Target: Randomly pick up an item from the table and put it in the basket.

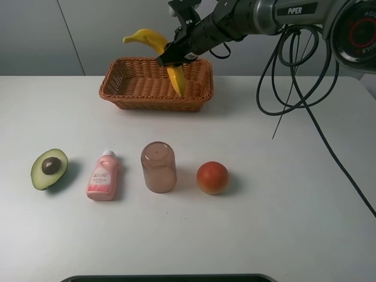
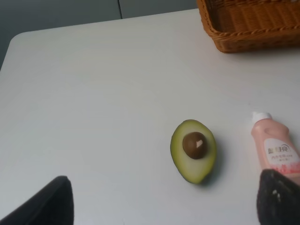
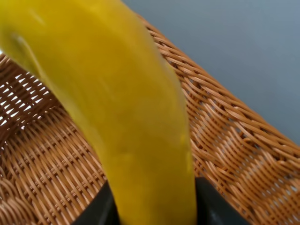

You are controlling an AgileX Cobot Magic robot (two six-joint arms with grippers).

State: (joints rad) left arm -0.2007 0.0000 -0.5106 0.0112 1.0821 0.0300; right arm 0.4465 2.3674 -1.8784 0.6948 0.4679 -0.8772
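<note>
A robot's right end effector [image 1: 171, 57] is clamped on a long curved yellow banana [image 1: 150, 39] above a rectangular brown woven wicker basket [image 1: 153, 101]. The basket sits at the far side of a large flat white tabletop [image 1: 282, 205]. The end effector grips the banana around its middle. The banana's stem end rises above the basket's back rim, and its lower tip hangs down inside the opening, toward the basket's right end. Whether that tip touches the woven floor cannot be told. In the right wrist view the banana [image 3: 126, 117] fills the frame, with the basket's weave [image 3: 234, 140] close behind it.

In front of the basket, well apart from it, 4 things lie in a row on the tabletop. From the basket's left to its right they are:
- 1 halved green avocado [image 1: 49, 168], cut face up with its brown pit showing
- 1 small pink bottle [image 1: 103, 176] with a white cap, lying flat
- 1 translucent brownish plastic cup [image 1: 158, 167], inverted
- 1 round red-orange fruit [image 1: 212, 177]

In the left wrist view, the left end effector [image 2: 164, 197] is spread wide over the tabletop and grips nothing. The avocado half and the pink bottle lie beyond its 2 dark fingertips [image 2: 51, 201].
</note>
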